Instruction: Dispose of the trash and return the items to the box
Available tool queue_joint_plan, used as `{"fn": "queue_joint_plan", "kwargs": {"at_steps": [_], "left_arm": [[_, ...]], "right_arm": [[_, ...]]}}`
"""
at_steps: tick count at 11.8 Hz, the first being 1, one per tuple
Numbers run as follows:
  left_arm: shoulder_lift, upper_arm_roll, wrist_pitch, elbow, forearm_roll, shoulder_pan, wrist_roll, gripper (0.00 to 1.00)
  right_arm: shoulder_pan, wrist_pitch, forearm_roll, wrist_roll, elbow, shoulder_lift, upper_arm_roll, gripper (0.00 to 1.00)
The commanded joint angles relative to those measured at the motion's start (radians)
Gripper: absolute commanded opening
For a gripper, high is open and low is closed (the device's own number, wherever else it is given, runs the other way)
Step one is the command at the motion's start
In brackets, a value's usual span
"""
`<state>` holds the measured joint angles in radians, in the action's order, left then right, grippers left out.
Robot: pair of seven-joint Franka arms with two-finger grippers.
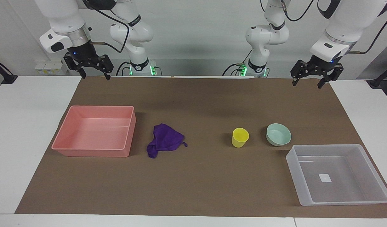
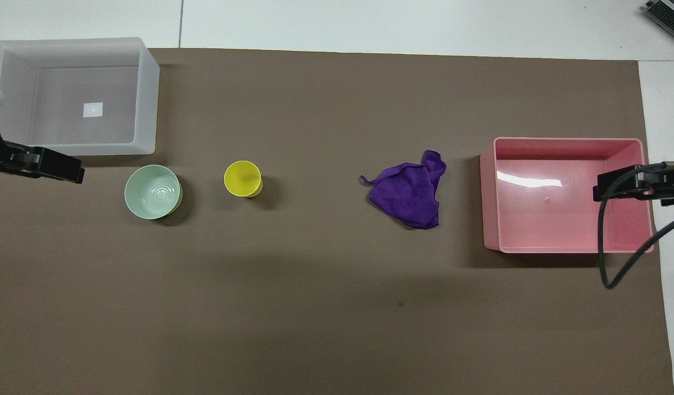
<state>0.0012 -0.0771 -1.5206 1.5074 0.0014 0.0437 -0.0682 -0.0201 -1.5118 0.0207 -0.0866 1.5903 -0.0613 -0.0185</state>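
Observation:
A deep-purple rag (image 1: 165, 138) lies crumpled on the brown mat, beside the pink tray; it also shows in the overhead view (image 2: 411, 192). A yellow cup (image 1: 240, 137) (image 2: 242, 178) stands upright beside a mint-green bowl (image 1: 278, 134) (image 2: 153, 192). The translucent box (image 1: 325, 147) (image 2: 148, 99) is empty, at the left arm's end, farther from the robots than the bowl. My left gripper (image 1: 307, 84) (image 2: 40, 164) hangs open and empty, high over the mat's edge at the left arm's end. My right gripper (image 1: 96, 76) (image 2: 627, 184) hangs open and empty over the mat's edge at the right arm's end.
An empty pink tray (image 1: 100, 107) (image 2: 487, 192) sits at the right arm's end of the table. The brown mat (image 1: 196, 176) covers most of the white table. A black cable (image 2: 616, 258) loops down from the right arm.

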Motion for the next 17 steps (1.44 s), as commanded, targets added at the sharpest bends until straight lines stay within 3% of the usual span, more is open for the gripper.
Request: {"fn": "queue_joint_plan", "kwargs": {"at_steps": [1, 8, 12, 17], "left_arm": [[-0.023, -0.004, 0.010, 0.020, 0.006, -0.004, 0.013, 1.00], [-0.023, -0.003, 0.005, 0.020, 0.008, -0.004, 0.004, 1.00], [-0.023, -0.003, -0.004, 0.020, 0.006, -0.004, 0.007, 1.00], [-0.029, -0.003, -0.103, 0.075, 0.006, -0.025, 0.002, 1.00]], "right_arm": [[-0.012, 0.007, -0.011, -0.007, 0.011, -0.012, -0.008, 1.00], [-0.008, -0.013, -0.011, -0.013, 0.025, -0.018, -0.009, 1.00], [0.057, -0.212, -0.011, -0.021, 0.178, -0.029, -0.011, 1.00], [0.205, -0.551, -0.011, -0.156, 0.328, 0.090, -0.011, 1.00]]}}
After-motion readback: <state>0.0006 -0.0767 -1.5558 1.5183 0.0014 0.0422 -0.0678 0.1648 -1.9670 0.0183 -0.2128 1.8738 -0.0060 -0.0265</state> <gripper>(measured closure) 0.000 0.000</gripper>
